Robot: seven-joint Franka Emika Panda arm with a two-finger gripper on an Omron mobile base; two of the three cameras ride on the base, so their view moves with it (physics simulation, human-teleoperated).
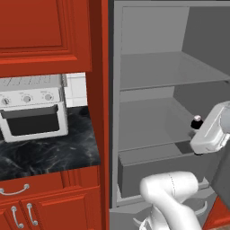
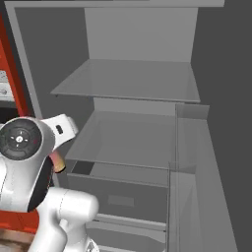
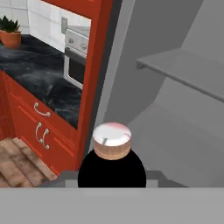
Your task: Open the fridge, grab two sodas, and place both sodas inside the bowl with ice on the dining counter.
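The fridge (image 1: 148, 72) stands open, its grey shelves (image 2: 133, 83) bare. My gripper (image 1: 200, 131) hangs in front of the middle shelf, shut on a soda. The soda's dark body (image 1: 196, 122) pokes out beside the white hand, and its pink-orange end (image 2: 58, 161) shows under the hand in the right base view. In the hand view the soda (image 3: 112, 153) rises between my fingers, a pale round end over a dark part, and it hides the fingertips. The bowl and the dining counter are out of view.
Red cabinets (image 1: 45, 31) flank the fridge on the left, above a black marble counter (image 1: 49, 152) with a white toaster oven (image 1: 31, 110). A potted plant (image 3: 11, 33) sits further along. The fridge's bottom drawer (image 2: 123, 197) is below, and the open door's shelves (image 2: 189, 147) are to the right.
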